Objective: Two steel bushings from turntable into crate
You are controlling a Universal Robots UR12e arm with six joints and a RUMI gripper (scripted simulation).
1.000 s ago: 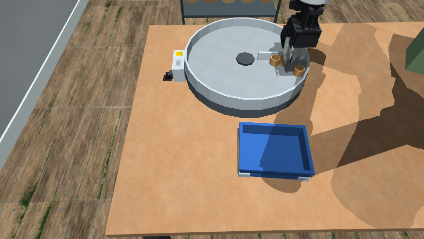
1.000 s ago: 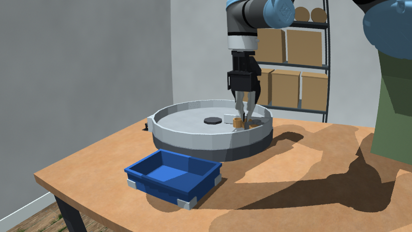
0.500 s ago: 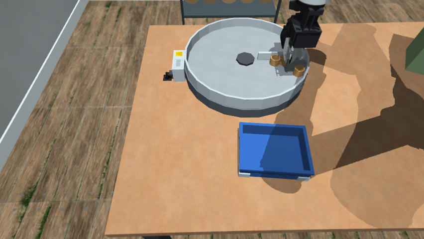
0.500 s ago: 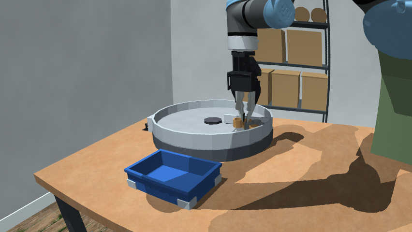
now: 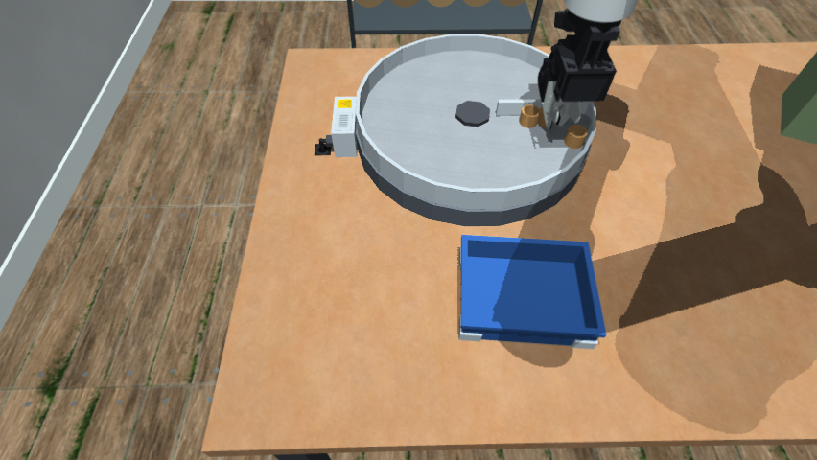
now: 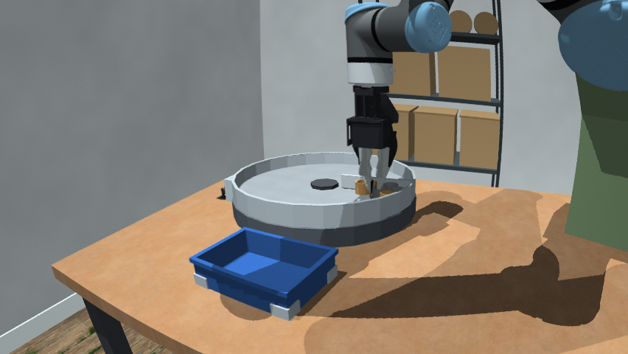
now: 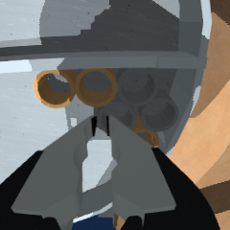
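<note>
Steel bushings (image 7: 158, 126) stand upright on the turntable (image 5: 434, 156) (image 6: 281, 186) (image 7: 21, 115) near the gripper's tips — long axes vertical, open ends up, the nearest partly hidden by a finger — while the gripper (image 5: 557, 134) (image 6: 371, 192) (image 7: 102, 117), nearly closed, holds nothing, bronze bushings (image 5: 529, 117) (image 6: 361, 187) (image 7: 38, 89) beside it.

Gripper (image 5: 553, 135) (image 6: 371, 193) (image 7: 102, 117) is slightly lower over the turntable (image 5: 417, 153) (image 6: 285, 214) (image 7: 120, 59) vs half a second ago; arm's wrist (image 5: 600, 7) (image 6: 370, 72) dropped with it.
</note>
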